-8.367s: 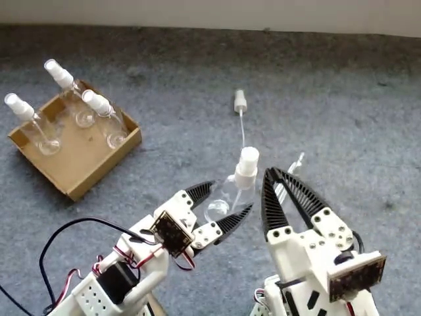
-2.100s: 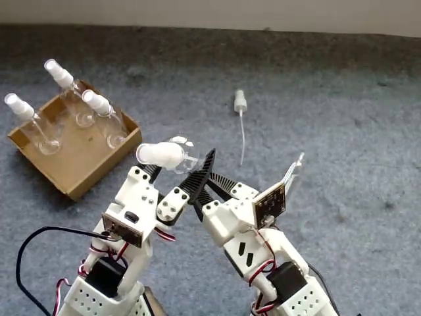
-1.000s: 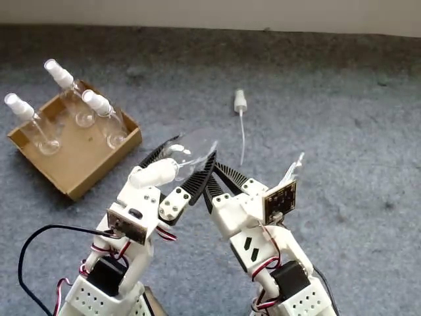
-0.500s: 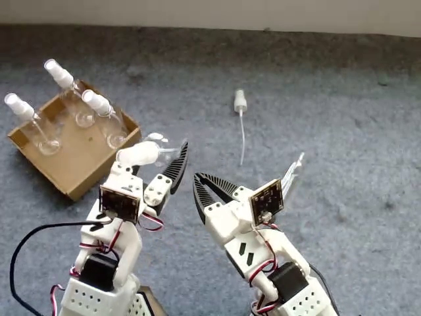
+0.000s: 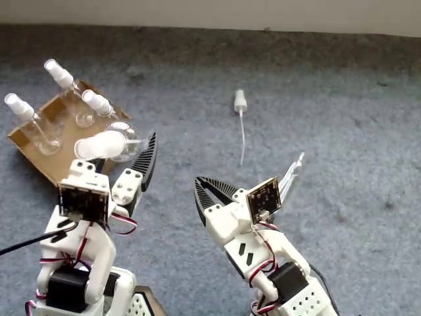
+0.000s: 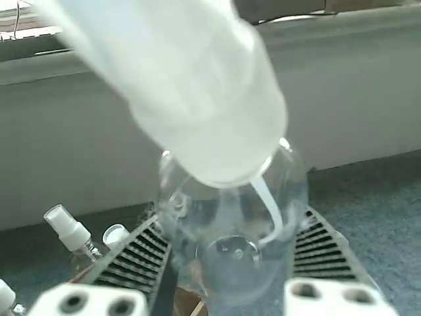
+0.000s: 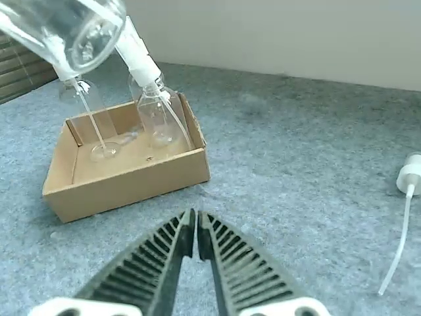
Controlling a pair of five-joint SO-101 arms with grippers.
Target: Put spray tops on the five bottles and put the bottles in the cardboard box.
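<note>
My left gripper (image 5: pixel 129 146) is shut on a clear bottle (image 5: pixel 112 143) with a white spray top, held tilted above the near right corner of the cardboard box (image 5: pixel 26 139). Up close, the held bottle (image 6: pixel 230 224) sits between the black fingers (image 6: pixel 125 263). Three capped bottles (image 5: pixel 99 104) stand in the box. A loose spray top (image 5: pixel 240 101) with its tube lies on the carpet farther back. Another clear bottle (image 5: pixel 293 170) lies partly behind my right arm. My right gripper (image 5: pixel 198 191) is shut and holds nothing; its tips (image 7: pixel 196 230) hang above the carpet, facing the box (image 7: pixel 125 181).
Grey carpet covers the table. The box sits at the far left. A pale wall runs along the back edge. Open carpet lies between my right gripper and the loose spray top (image 7: pixel 411 174).
My left arm has swung left with the capped bottle, from the middle to above the box corner. My right gripper has come off the bottle, drawn back and shut.
</note>
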